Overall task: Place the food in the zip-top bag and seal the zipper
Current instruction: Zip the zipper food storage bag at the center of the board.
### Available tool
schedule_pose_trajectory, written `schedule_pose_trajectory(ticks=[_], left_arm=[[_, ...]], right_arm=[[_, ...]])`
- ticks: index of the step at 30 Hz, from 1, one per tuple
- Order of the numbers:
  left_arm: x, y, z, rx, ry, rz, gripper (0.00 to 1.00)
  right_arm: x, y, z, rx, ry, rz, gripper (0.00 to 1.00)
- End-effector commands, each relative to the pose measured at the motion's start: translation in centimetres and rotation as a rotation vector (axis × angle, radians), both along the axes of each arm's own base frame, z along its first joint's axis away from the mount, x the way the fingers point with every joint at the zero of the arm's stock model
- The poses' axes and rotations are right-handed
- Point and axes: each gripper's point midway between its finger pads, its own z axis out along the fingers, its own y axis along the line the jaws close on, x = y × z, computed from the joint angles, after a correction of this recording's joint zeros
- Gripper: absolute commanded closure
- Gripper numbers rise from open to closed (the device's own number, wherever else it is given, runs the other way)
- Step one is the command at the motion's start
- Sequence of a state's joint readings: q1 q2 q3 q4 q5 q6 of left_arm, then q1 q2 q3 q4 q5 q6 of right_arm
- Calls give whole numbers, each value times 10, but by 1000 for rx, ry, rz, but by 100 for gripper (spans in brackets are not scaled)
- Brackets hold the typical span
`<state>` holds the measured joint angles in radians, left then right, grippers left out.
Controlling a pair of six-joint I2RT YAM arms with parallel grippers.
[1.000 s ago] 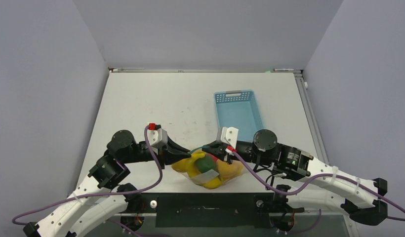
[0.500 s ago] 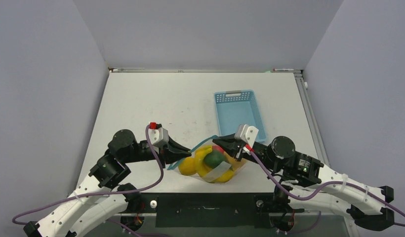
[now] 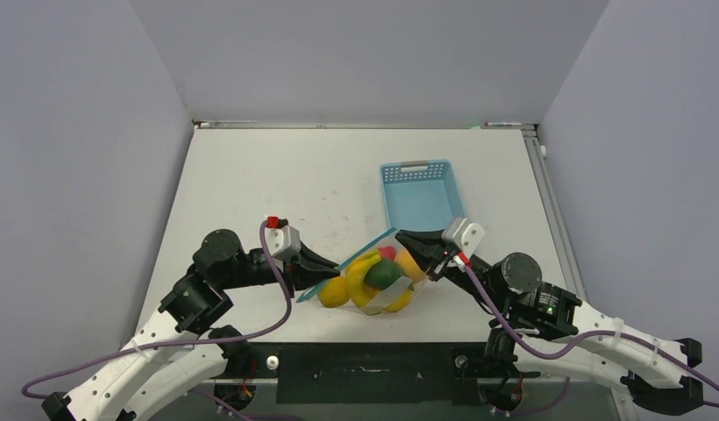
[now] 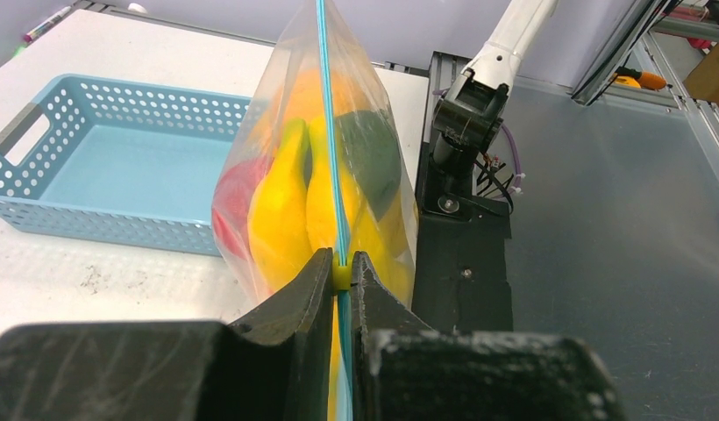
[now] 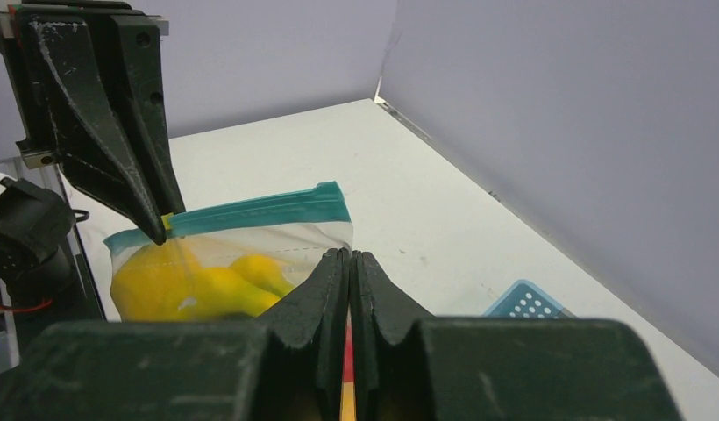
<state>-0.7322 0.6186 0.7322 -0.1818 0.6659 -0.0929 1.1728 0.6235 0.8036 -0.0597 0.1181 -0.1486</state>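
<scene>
1. The left pincer [image 3: 330, 269] is clenched on the zipper [image 3: 349, 261] near its left end. In its own wrist view the two black fingers [image 4: 303, 289] meet on the teal strip, with a small yellow-green bit caught between their tips
2. From those tips the zipper runs on as one thin straight line towards the right pincer [image 3: 409, 239], tilted up and away across the table [image 3: 277, 175]
3. The zip-top bag [image 3: 400, 289] is stretched between the two pincers and bulges out below the line that joins their tips
4. The food [image 3: 356, 288] sits inside the bag under the strip: yellow and orange pieces, one dark green, one red. All of it lies between the pincers
5. The right pincer is clamped shut on the bag's right top corner, just under the end of the zipper — a sliver of red and orange shows between its fingers in its own view
6. A light-blue basket [image 3: 422, 197] stands on the table just beyond the right pincer's tips
</scene>
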Motion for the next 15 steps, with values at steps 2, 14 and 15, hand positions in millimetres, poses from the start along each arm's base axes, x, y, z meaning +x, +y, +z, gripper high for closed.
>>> schedule_pose_trajectory(ticks=[2, 14, 15], left_arm=[[-7, 2, 1, 15, 15, -20, 100], [-6, 4, 2, 12, 8, -8, 100], [-5, 4, 3, 12, 7, -7, 100]], right_arm=[[16, -31, 59, 207, -65, -150, 95], [7, 14, 18, -80, -7, 5, 94], [7, 16, 15, -105, -3, 16, 93]])
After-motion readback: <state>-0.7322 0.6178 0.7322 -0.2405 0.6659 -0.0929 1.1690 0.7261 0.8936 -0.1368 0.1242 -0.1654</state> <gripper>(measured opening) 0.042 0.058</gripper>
